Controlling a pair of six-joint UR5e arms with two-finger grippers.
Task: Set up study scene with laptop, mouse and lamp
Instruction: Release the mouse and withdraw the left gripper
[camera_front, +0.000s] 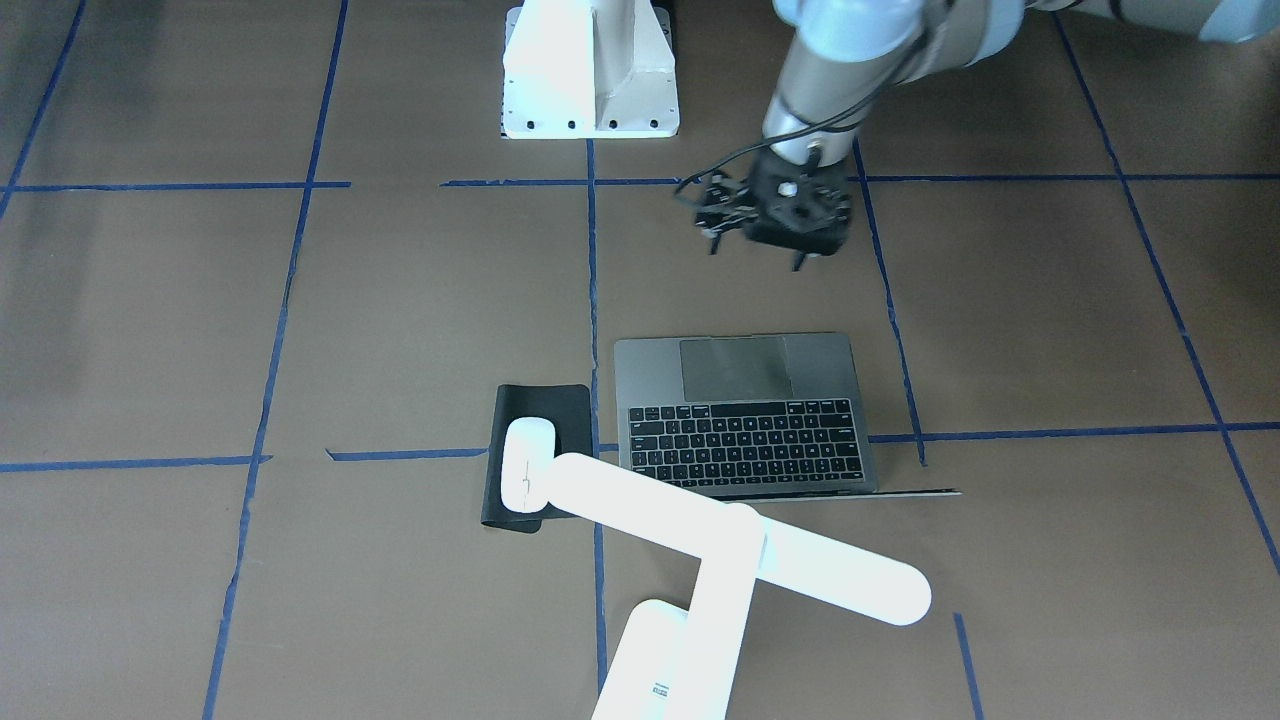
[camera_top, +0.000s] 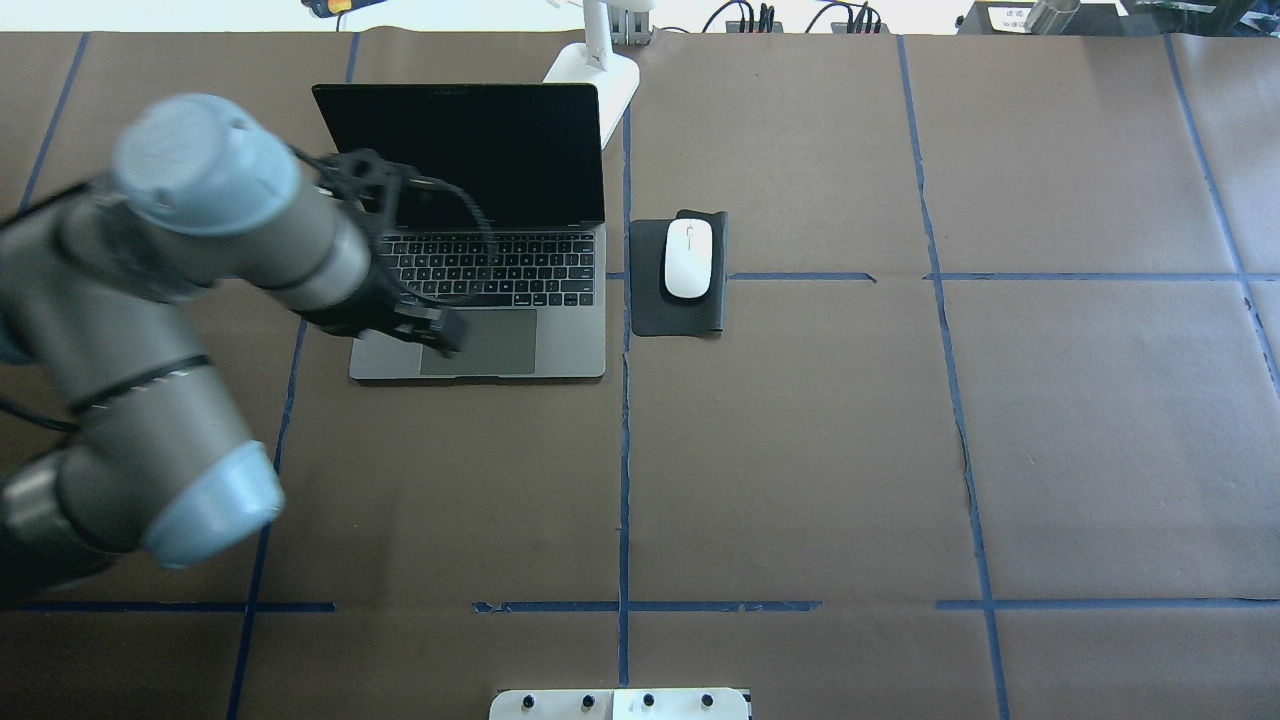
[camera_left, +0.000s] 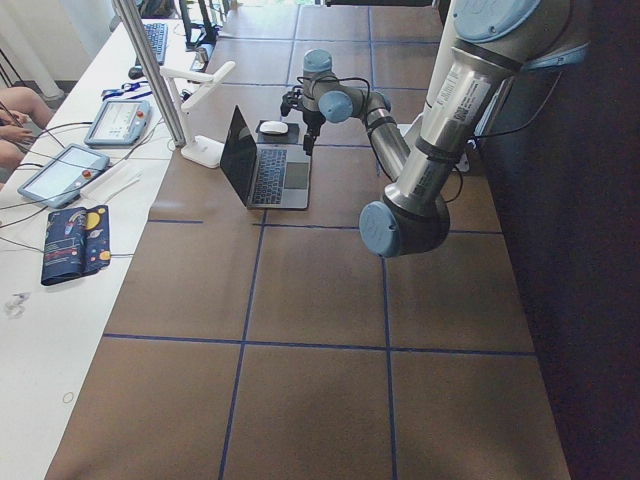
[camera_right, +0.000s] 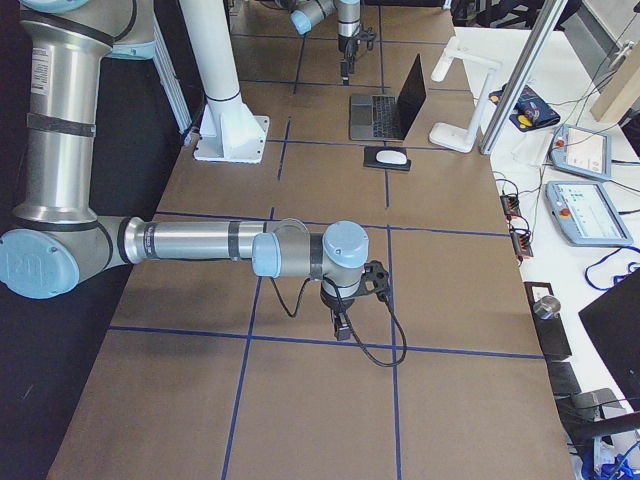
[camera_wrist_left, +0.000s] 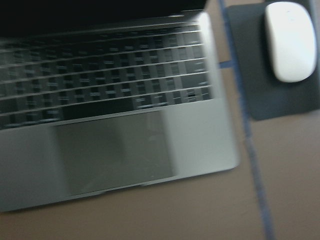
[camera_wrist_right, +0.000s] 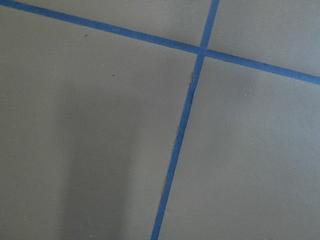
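The dark-grey laptop (camera_top: 500, 270) stands open, its black screen upright, and also shows in the front view (camera_front: 745, 415) and the left wrist view (camera_wrist_left: 115, 150). The white mouse (camera_top: 688, 258) lies on a black mat (camera_top: 680, 312) to its right, and also shows in the front view (camera_front: 527, 460). The white lamp (camera_front: 740, 545) stands behind the laptop, its bar head over the far edge. My left gripper (camera_top: 445, 335) hovers above the trackpad's left side, is wide open and holds nothing. My right gripper (camera_right: 342, 325) hangs over bare table far from these things and holds nothing; I cannot tell whether it is open or shut.
The white bolted pedestal block (camera_front: 590, 70) stands at the table's robot-side edge. Blue tape lines cross the brown table (camera_top: 800, 450). A side bench with tablets (camera_right: 580, 180) runs past the lamp.
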